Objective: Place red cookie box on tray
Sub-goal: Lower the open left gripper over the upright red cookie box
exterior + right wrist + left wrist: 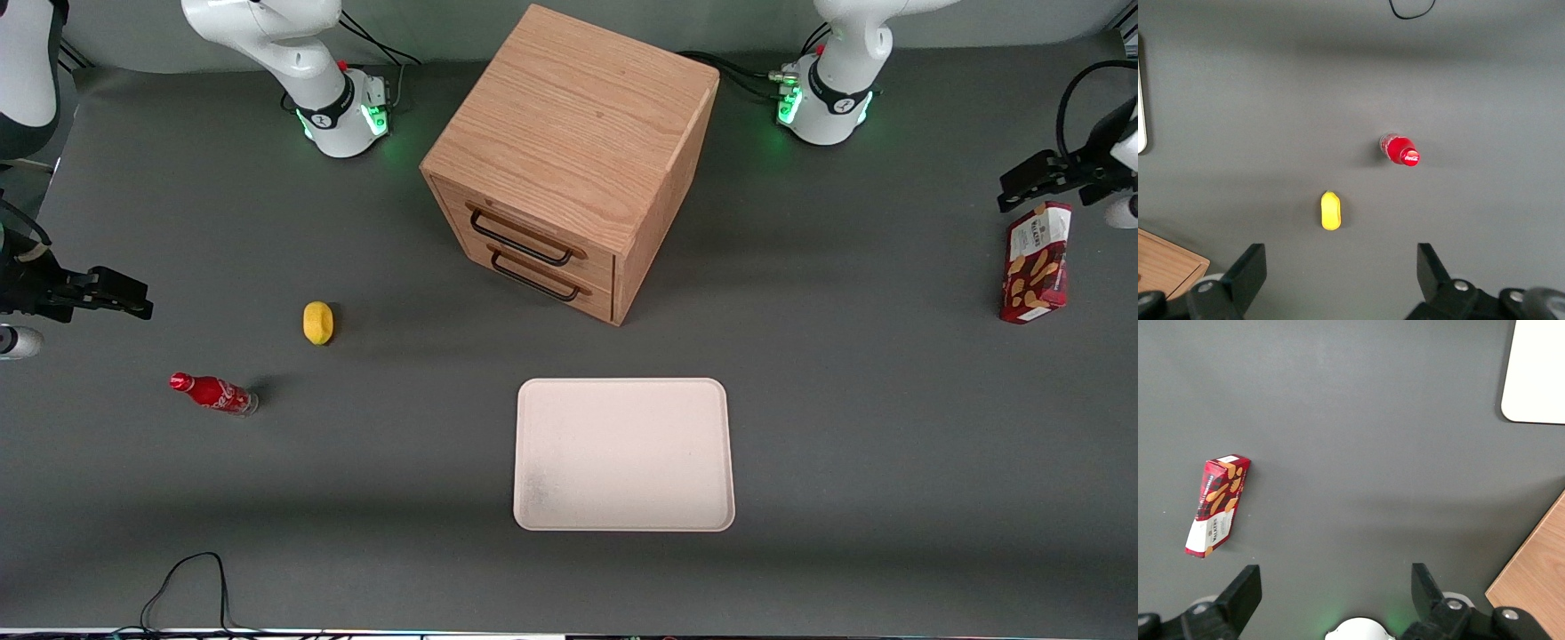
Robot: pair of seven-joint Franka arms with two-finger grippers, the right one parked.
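Note:
The red cookie box (1036, 262) lies on the grey table at the working arm's end, its white label end pointing away from the front camera. The left wrist view shows the box (1218, 505) flat on the table, off to one side of the fingers. My left gripper (1013, 188) hovers above the table, a little farther from the front camera than the box and not touching it. The gripper (1335, 580) is open and holds nothing. The cream-white tray (622, 453) sits empty near the table's front middle; one corner of the tray (1538, 373) shows in the left wrist view.
A wooden two-drawer cabinet (569, 160) stands in the middle, farther from the camera than the tray. A yellow fruit (317, 322) and a small red soda bottle (213, 393) lie toward the parked arm's end. A black cable (187, 587) loops at the front edge.

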